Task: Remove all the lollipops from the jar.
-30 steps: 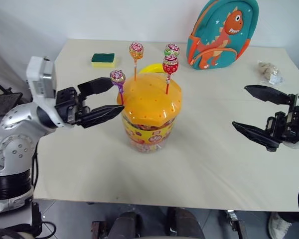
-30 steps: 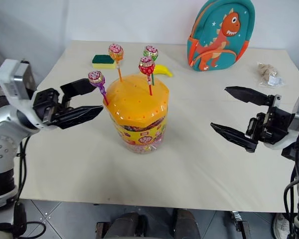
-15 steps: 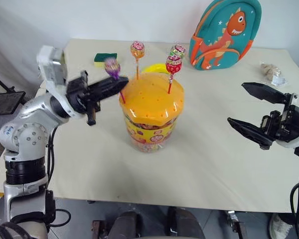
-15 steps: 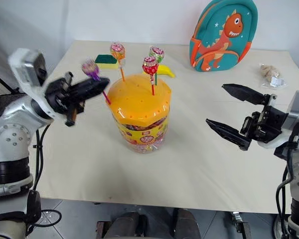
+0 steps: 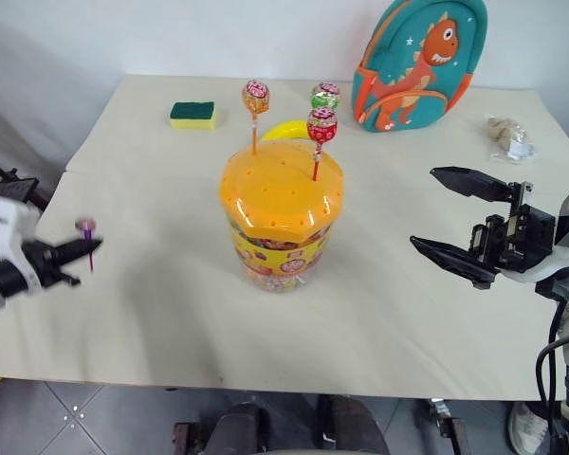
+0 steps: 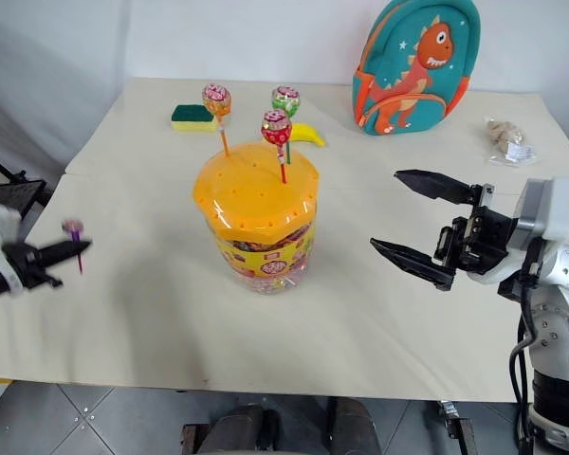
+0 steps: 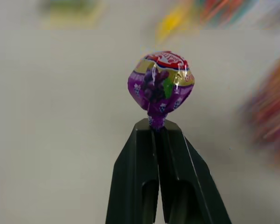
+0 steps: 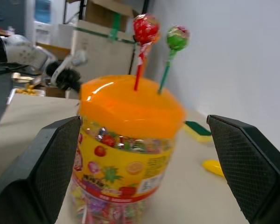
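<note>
Removal of the first candy is in hand: the left gripper (image 7: 157,128) is closed on the stick of the purple-wrapped lollipop (image 7: 161,83), well left of the yellow jar with orange domed lid (image 5: 280,204). Next, I judge, it lays this candy on the beige worktop (image 5: 171,275). The right gripper (image 5: 460,220) waits wide open and empty; three lollipops (image 5: 321,123) stand in the lid.
</note>
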Controlling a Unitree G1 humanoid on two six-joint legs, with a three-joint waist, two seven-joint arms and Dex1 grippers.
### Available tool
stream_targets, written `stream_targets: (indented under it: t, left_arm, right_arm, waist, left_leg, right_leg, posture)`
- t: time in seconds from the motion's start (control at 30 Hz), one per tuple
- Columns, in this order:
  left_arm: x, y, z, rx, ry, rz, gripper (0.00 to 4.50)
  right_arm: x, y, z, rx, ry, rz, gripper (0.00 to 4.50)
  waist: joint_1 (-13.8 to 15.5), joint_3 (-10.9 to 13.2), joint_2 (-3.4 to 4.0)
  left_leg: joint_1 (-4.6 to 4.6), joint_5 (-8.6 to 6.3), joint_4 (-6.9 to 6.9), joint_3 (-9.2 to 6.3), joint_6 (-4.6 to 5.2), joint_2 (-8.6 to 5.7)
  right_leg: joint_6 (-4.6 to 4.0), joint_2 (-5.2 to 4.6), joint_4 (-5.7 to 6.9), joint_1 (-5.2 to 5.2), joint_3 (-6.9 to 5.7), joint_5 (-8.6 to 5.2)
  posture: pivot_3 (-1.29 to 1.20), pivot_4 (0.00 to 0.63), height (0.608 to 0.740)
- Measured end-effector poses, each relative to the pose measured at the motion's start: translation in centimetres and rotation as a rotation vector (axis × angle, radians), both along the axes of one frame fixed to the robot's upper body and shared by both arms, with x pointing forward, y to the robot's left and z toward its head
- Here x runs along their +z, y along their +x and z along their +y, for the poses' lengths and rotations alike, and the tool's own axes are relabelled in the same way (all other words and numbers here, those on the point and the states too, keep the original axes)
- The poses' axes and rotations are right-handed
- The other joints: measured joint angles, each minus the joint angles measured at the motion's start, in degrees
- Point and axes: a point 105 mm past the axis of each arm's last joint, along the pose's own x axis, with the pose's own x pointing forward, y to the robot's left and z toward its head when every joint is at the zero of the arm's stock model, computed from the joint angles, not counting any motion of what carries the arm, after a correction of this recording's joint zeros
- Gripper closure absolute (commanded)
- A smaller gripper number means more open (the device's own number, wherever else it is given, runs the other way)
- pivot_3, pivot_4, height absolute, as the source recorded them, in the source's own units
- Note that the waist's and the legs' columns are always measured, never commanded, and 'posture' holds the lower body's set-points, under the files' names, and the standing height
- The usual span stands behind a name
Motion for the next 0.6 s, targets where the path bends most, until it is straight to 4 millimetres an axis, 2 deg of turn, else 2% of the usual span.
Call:
stream_targets:
  t: [0.03,0.23,0.37,0.4,0.6]
  left_arm:
    - [-1.3,-0.6,0.1,0.007,0.003,0.038,4.48]
    - [-1.7,-1.1,0.2,0.053,-0.008,0.062,4.48]
    - [-2.3,-1.7,-0.2,0.06,-0.035,0.118,3.54]
    - [-2.2,-1.8,-0.4,0.058,-0.045,0.125,3.17]
    - [-1.5,-2.2,-0.4,0.034,-0.083,0.108,1.37]
  right_arm:
    - [-0.5,-0.3,0.2,0.026,-0.019,0.001,0.0]
    - [-2.6,-1.4,1.1,0.129,-0.074,0.03,0.0]
    - [-4.0,-2.0,0.5,0.148,-0.154,0.075,0.0]
    - [-4.2,-2.0,0.4,0.149,-0.164,0.09,0.0]
    - [-3.4,-1.9,-0.5,0.095,-0.163,0.07,0.0]
  waist:
    - [0.3,0.0,-0.08]
    - [0.2,0.0,-0.06]
    - [-0.3,0.0,-0.06]
    - [-0.3,0.0,-0.06]
    - [-0.4,0.0,-0.06]
  left_leg:
    - [-0.04,-0.02,0.0,-0.1,-0.01,0.0]
    - [0.0,-0.04,0.0,-0.11,-0.04,0.02]
    - [0.04,-0.04,0.0,-0.04,-0.04,0.01]
    - [0.06,-0.04,0.0,-0.04,-0.04,0.01]
    - [0.09,-0.07,0.0,-0.03,-0.11,0.04]
  right_leg:
    - [0.0,-0.07,-0.02,-0.01,-0.02,0.0]
    - [-0.02,-0.14,0.01,0.0,-0.02,-0.01]
    - [-0.02,-0.15,0.04,0.01,0.04,-0.01]
    - [-0.02,-0.16,0.05,0.01,0.06,-0.01]
    - [-0.06,-0.16,0.08,-0.01,0.09,-0.03]
  posture:
    - [0.0,0.15,0.74]
    - [0.0,0.15,0.74]
    - [0.0,0.15,0.74]
    - [0.0,0.15,0.74]
    - [0.0,0.15,0.74]
